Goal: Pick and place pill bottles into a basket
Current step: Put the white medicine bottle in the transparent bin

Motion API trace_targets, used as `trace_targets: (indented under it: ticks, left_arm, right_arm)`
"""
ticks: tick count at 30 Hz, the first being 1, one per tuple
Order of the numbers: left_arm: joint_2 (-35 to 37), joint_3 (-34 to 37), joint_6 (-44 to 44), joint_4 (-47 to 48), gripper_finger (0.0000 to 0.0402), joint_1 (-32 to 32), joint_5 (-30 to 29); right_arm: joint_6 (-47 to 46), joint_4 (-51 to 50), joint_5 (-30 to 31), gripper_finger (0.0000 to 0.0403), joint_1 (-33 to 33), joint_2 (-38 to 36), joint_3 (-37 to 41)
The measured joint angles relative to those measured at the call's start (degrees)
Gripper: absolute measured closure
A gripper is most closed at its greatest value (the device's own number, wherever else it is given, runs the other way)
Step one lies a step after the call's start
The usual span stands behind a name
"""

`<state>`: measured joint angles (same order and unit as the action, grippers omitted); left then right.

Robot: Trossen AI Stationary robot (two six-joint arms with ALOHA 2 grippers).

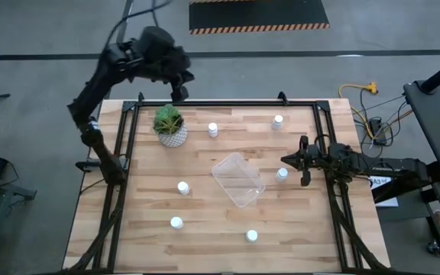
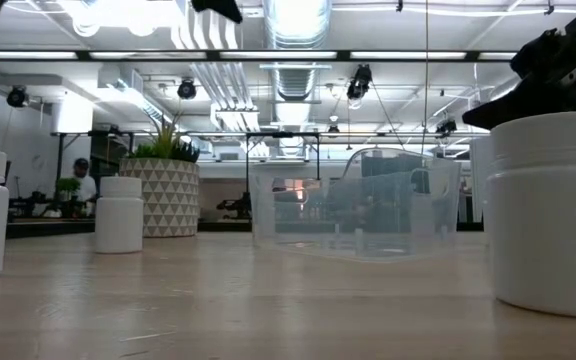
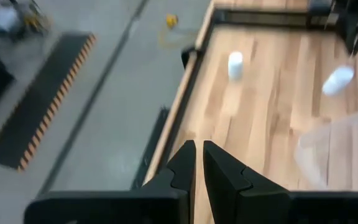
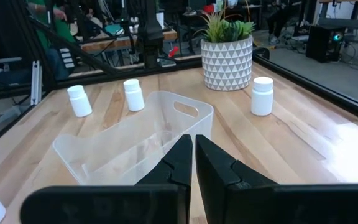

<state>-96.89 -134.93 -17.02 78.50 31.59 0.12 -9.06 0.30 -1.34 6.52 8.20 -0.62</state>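
Note:
Six small white pill bottles stand upright on the wooden table. The clear basket sits empty near the middle, and also shows in the right wrist view. My right gripper is shut and empty, low at the table's right side. It points at the basket, with one bottle just beside it. My left gripper is shut and empty, raised over the table's far edge behind the plant, and also shows in its wrist view.
A white patterned pot with a green plant stands at the far left. A black frame runs along the table's far and side edges. Bare wood lies between the bottles at the near side. People show in the room beyond the table.

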Motion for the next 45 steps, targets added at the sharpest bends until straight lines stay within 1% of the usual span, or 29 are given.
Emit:
trace_targets:
  ticks: [9,13,24,31,39,45]
  left_arm:
    - [-5.3,0.1,-1.6,5.1,0.0388,1.0,0.5]
    - [-6.8,0.1,-2.4,5.5,0.0388,1.0,3.0]
    - [-12.1,0.2,-3.4,9.5,0.0388,1.0,4.1]
    - [-15.2,0.2,-5.9,9.6,0.0388,0.9,4.2]
    - [-18.1,0.2,-6.2,9.6,0.0388,0.9,4.4]
    - [-20.4,0.3,-6.2,10.6,0.0388,0.9,6.2]
  right_arm:
    - [0.0,0.0,0.0,0.0390,0.0,2.4,0.0]
    - [0.0,0.0,0.0,0.0390,0.0,3.6,0.0]
    - [0.0,0.0,0.0,0.0390,0.0,3.6,0.0]
    - [0.0,0.0,0.0,0.0390,0.0,3.6,0.0]
    - [0.0,0.0,0.0,0.0390,0.0,3.6,0.0]
    - [0.1,0.0,0.0,0.0390,0.0,3.6,0.0]
